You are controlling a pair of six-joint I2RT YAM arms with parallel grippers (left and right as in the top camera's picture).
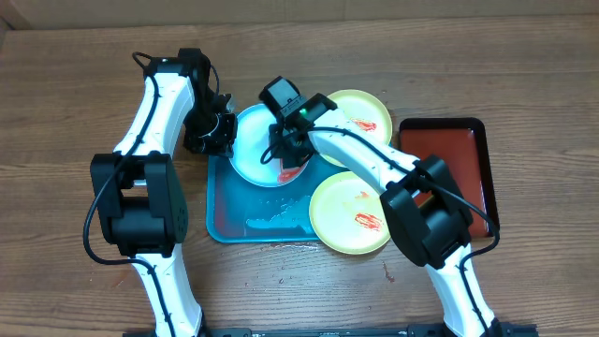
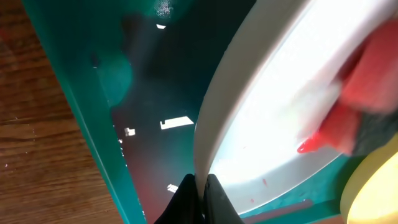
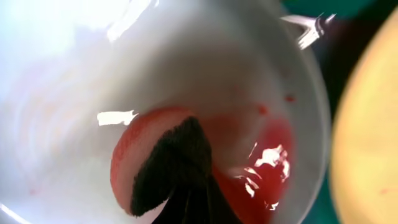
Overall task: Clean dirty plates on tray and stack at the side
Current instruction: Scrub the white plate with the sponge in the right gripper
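A white plate [image 1: 255,140] stands tilted over the left half of the turquoise tray [image 1: 225,223]. My left gripper [image 1: 221,132] is shut on its left rim; the left wrist view shows the fingers [image 2: 200,190] pinching the rim of the plate [image 2: 280,106] above the tray [image 2: 74,81]. My right gripper [image 1: 290,154] is shut on a red and black sponge [image 1: 292,172] pressed against the plate's face. In the right wrist view the sponge [image 3: 158,168] lies on the plate [image 3: 93,62] beside wet red sauce [image 3: 270,165]. Two pale green plates with red smears [image 1: 362,114] [image 1: 351,213] lie to the right.
A dark red, black-rimmed tray [image 1: 460,150] lies at the far right, beside the two smeared plates. The nearer green plate overlaps the turquoise tray's right edge. A wet patch [image 1: 271,221] sits on the tray floor. Bare wooden table surrounds everything.
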